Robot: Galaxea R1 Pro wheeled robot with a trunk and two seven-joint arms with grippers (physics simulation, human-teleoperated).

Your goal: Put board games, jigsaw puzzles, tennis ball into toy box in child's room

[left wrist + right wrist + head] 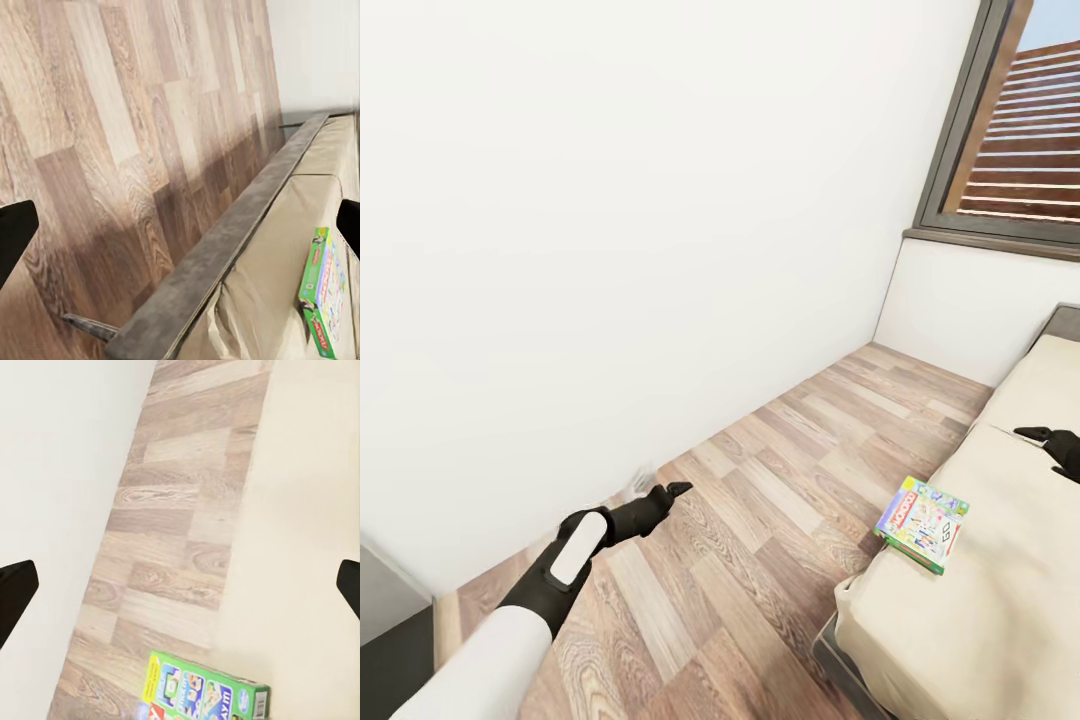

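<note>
At the beige mattress bed's (1000, 560) near edge lies a green-edged printed game box (922, 523), bare wood-plank floor (780, 500) alongside, both grippers wide open, empty.

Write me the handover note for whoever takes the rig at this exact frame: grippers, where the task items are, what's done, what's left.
Left gripper: open, empty, out over the wood floor near the white wall.
Right gripper: open, empty, above the bed.
Green-edged board game: lying flat at the mattress edge nearest the floor, corner slightly overhanging, untouched. It also appears in the right wrist view and the left wrist view.
Done: nothing can be confirmed from here.
Left: pick up this board game first, probably with the right arm, then carry it to the toy box; the other toys, the table and the box still have to be found.
</note>
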